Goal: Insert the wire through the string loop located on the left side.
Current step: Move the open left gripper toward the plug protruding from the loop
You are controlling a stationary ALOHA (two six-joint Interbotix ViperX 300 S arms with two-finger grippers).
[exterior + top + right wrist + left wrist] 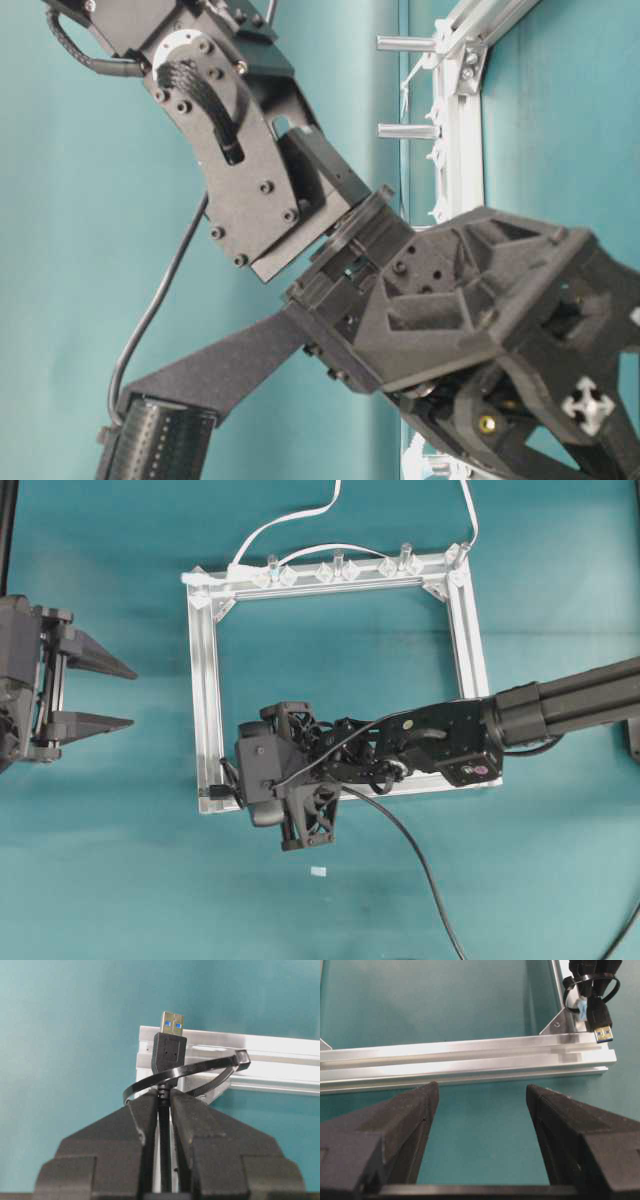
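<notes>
The wire [400,830] is a thin black cable that runs from the lower right up to my right gripper [226,792] at the frame's near left corner. My right gripper [164,1097] is shut on the wire just behind its black plug [169,1052]. The plug's silver tip points past the corner. The dark string loop [200,1072] circles the plug's base, so the plug sticks through it. In the left wrist view the plug [601,1022], the loop [580,982] and light blue tape [581,1007] show at the top right. My left gripper [132,697] [482,1087] hangs open, left of the frame, holding nothing.
The aluminium frame [205,680] lies flat in the middle. Clear clips [338,572] and posts line its far rail, with a white cable [290,520] draped over them. A small white scrap [318,871] lies on the teal table in front of the frame.
</notes>
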